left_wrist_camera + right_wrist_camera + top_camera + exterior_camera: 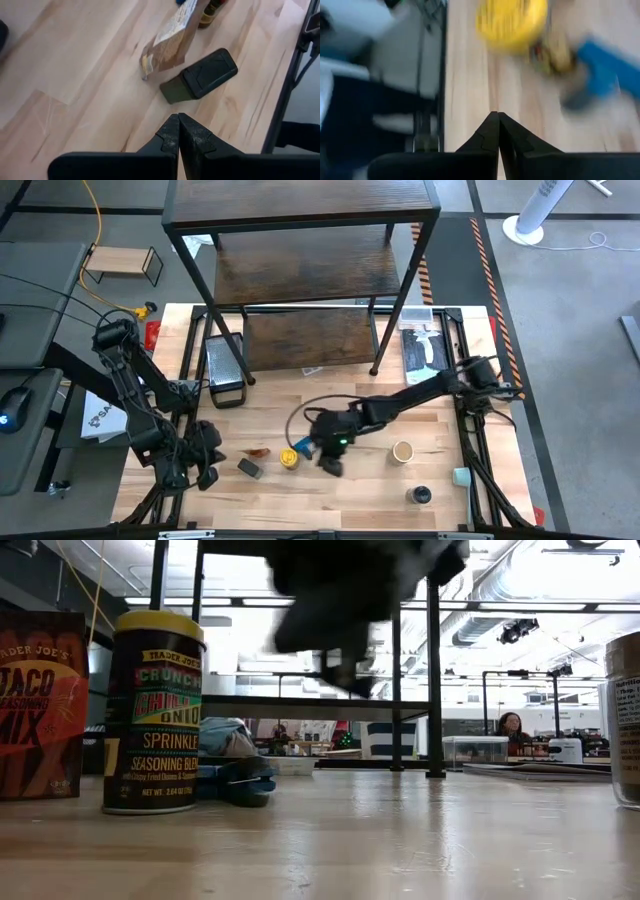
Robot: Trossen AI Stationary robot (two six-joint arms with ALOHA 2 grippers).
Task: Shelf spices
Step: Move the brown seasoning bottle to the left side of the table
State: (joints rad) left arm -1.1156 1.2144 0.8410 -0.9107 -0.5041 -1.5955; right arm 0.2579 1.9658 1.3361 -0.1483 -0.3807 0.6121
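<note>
Wood-grain table (pixel 380 500), cylindrical yellow-lidded jar (pixel 289 458), flat grey box (pixel 249 468).

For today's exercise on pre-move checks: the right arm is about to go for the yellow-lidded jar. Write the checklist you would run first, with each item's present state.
1. Right gripper open for a grasp: not ok, fingers shut.
2. Yellow-lidded jar upright: ok, it stands on the table.
3. Gripper lined up over the jar: not ok, it sits beside it.
4. Blue piece clear of the jar: not ok, it lies right next to it.
5. Left gripper out of the way: ok, shut, near the table's left edge.
6. Shelf space free: cannot tell.
</note>
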